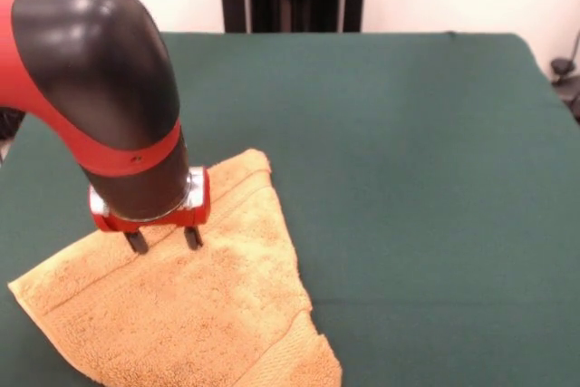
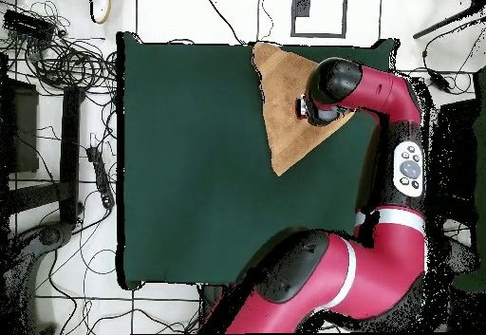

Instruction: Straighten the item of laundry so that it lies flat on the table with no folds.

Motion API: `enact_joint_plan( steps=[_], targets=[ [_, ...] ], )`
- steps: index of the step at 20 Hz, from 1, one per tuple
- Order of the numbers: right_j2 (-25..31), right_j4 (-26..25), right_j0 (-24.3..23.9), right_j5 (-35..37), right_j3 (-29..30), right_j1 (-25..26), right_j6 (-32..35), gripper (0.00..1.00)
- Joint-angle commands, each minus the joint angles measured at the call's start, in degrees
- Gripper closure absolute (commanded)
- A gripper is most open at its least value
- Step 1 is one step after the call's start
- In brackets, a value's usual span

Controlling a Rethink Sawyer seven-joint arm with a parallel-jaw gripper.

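Observation:
The golden-orange item of laundry (image 1: 208,305) lies at the near left of the green table (image 1: 408,133), folded into a rough triangle with one point towards the far side. A flat woven band runs along its far left edge. My gripper (image 1: 165,240) stands upright over the towel's upper part, open, with its two dark fingertips (image 1: 136,242) at or just above the pile and nothing between them. In the overhead view the towel (image 2: 283,113) is a triangle by the table's (image 2: 190,141) top edge, and the arm's black wrist (image 2: 327,84) covers the gripper.
The towel reaches the table's near edge in the front view, running out of the picture at the bottom. Bare green cloth stretches to the right and far side. Cables (image 2: 57,65) lie on the floor beside the table in the overhead view.

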Motion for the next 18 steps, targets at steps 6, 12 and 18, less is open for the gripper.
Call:
enact_joint_plan(
  steps=[6, 12, 18],
  targets=[
    [1.1, 1.9, -1.6, -5.9, 24.3, -7.9, -0.2, 0.00],
    [3.2, 1.6, -2.8, -10.8, 26.2, -9.1, -1.0, 0.00],
    [2.2, 0.8, -1.4, -8.4, 23.5, -9.6, 0.9, 0.00]
  ],
)
